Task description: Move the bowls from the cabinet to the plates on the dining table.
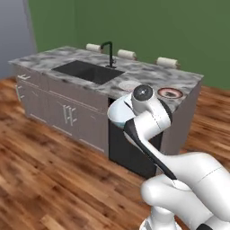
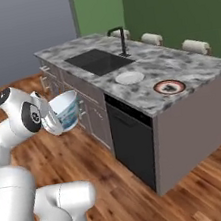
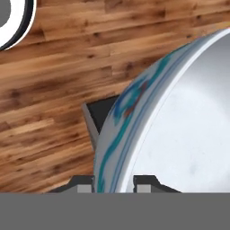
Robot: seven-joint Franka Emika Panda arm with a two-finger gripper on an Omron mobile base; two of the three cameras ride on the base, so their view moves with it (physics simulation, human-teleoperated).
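My gripper (image 2: 52,122) is shut on the rim of the white, blue-tinted bowl (image 2: 64,112), which it carries tilted above the wooden floor, left of the dining table (image 2: 187,67). In the hand view the bowl (image 3: 179,126) looms large between the fingertips of the gripper (image 3: 115,184). In the left base view the bowl (image 1: 117,116) peeks out behind my wrist. On the marble top lie the white plate (image 2: 129,77) (image 1: 129,85) and the reddish-brown plate (image 2: 169,87) (image 1: 170,93), both bare. The cabinet and the cream-green bowl are out of view.
The marble top carries a dark sink (image 1: 87,72) with a black faucet (image 1: 109,51). Pale rolls (image 1: 127,54) line its far edge. Below it are grey drawers (image 1: 67,112) and a black appliance front (image 2: 132,139). Open wooden floor (image 1: 54,179) lies before the island.
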